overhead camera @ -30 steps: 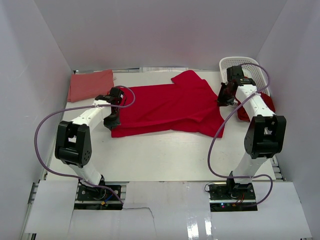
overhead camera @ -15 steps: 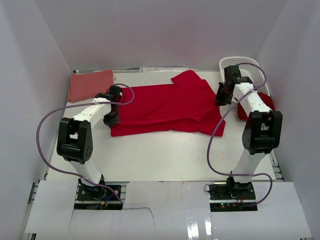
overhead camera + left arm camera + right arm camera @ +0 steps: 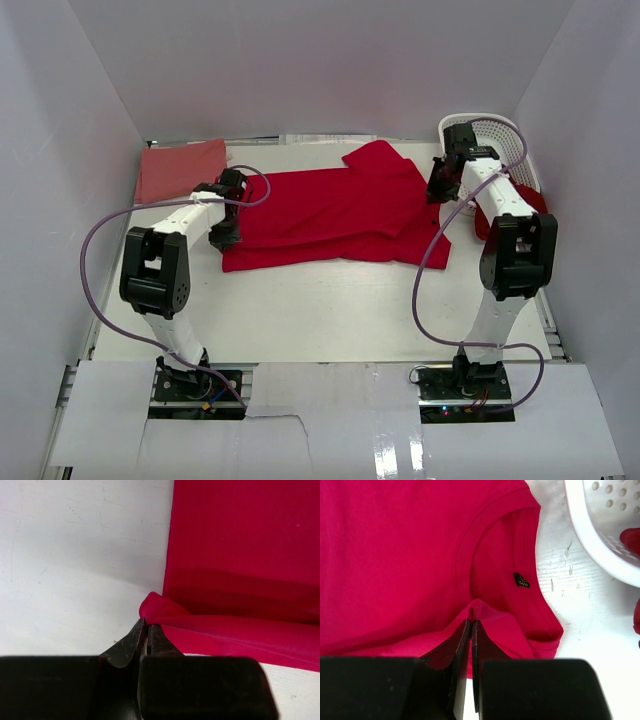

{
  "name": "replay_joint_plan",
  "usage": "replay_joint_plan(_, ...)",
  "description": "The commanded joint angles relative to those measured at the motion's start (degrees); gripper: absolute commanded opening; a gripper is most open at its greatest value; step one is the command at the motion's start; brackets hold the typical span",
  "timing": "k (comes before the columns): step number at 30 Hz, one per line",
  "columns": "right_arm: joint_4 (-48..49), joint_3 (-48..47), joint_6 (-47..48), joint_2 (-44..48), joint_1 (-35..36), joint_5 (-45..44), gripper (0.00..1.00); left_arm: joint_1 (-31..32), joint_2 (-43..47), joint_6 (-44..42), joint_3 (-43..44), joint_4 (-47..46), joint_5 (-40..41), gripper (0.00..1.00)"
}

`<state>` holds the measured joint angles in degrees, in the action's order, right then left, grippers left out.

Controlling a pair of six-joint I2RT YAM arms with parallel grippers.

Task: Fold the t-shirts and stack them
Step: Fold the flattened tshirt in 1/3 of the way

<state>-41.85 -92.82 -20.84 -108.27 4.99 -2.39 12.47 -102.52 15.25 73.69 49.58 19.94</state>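
White table [image 3: 330, 310] carries a crimson t-shirt [image 3: 330, 212] mid-frame, long axis left-right, collar pointing right. Left gripper [image 3: 145, 624] is clamped on its hem corner, right gripper [image 3: 471, 623] on cloth beside the collar.

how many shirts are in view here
3: red shirt spread mid-table, pink shirt far left, second red shirt by the basket, right; others may be hidden.

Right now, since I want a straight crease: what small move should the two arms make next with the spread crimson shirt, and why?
Probably carry both pinches together toward the far side, then lower. The left gripper is shut on a hem corner of the bright crimson cloth t-shirt, the right gripper on cloth by its neckline; moving in step should keep the fold straight.
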Motion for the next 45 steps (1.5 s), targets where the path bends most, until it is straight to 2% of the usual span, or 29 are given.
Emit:
replay_joint_plan(1,0.8,-3.77,-0.17,-2.03,0.37,0.02,0.08,-0.52,-0.22,-0.66,2.07,-1.24,0.36,0.0)
replay_joint_plan(30,-0.87,-11.77,-0.43,-7.31,1.77,0.64,0.08,-1.66,-0.75,-1.71,3.12,-1.95,-1.31,0.0)
replay_joint_plan(45,-1.84,-17.92,-1.13,-11.35,4.67,1.78,0.08,-1.57,-1.01,-1.8,2.86,-2.03,-2.01,0.0)
